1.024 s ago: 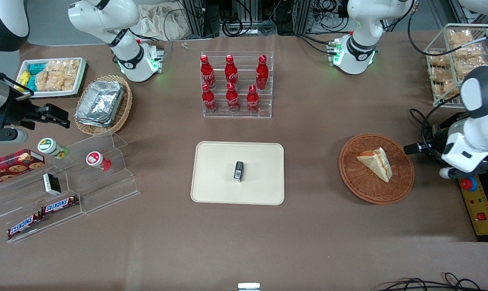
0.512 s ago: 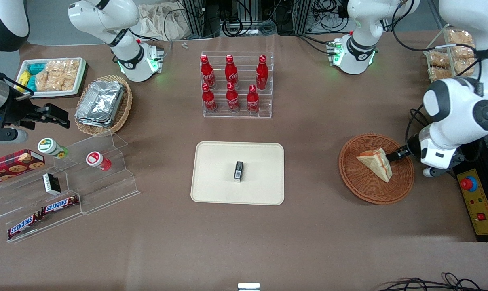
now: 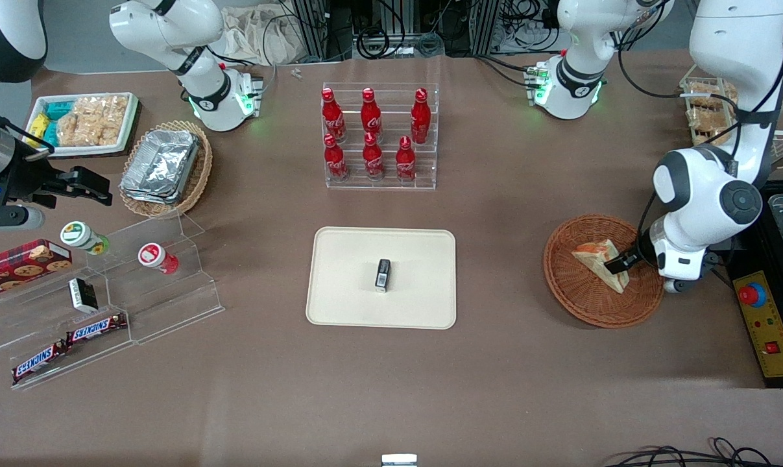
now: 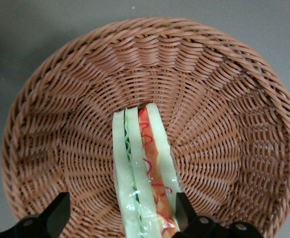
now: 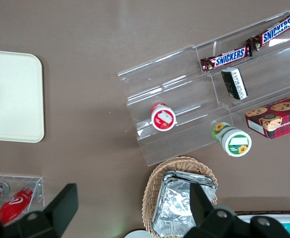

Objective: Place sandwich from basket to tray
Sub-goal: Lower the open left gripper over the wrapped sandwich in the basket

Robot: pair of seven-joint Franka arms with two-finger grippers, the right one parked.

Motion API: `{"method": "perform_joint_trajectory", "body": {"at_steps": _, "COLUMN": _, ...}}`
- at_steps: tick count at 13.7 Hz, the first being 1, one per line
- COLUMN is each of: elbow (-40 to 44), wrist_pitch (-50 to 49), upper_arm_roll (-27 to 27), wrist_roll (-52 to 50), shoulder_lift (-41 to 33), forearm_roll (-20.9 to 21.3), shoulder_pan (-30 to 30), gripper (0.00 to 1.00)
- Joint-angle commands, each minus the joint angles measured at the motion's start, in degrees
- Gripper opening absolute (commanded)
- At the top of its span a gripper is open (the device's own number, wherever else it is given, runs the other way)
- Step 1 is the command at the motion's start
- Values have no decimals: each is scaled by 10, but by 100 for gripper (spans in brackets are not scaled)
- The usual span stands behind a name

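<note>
Hand is still above the basket, fingers spread wide on both sides of the sandwich, not clamped. Sandwich lies in the basket on edge. Tray is well apart mid-bench, carrying a small black item.

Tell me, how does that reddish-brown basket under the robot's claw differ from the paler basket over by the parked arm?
The reddish-brown basket is darker, round and shallow, and holds one sandwich; the paler basket is lighter tan and filled with stacked foil containers. The gripper hangs open over the reddish-brown basket, straddling the sandwich, while nothing is above the paler one. The paler basket sits farther from the front camera. Both are woven wicker resting on the table.
</note>
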Motion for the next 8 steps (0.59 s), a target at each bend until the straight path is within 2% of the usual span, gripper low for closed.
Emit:
{"method": "perform_joint_trajectory", "body": {"at_steps": 1, "elbow": -8, "wrist_pitch": 27, "upper_arm_roll": -1, "wrist_roll": -14, "shoulder_lift": 12, "forearm_roll": -3, "shoulder_pan": -3, "gripper": 96}}
{"method": "perform_joint_trajectory", "body": {"at_steps": 8, "elbow": -3, "wrist_pitch": 20, "upper_arm_roll": -2, "wrist_roll": -31, "shoulder_lift": -5, "forearm_roll": 1, "shoulder_pan": -8, "gripper": 98}}
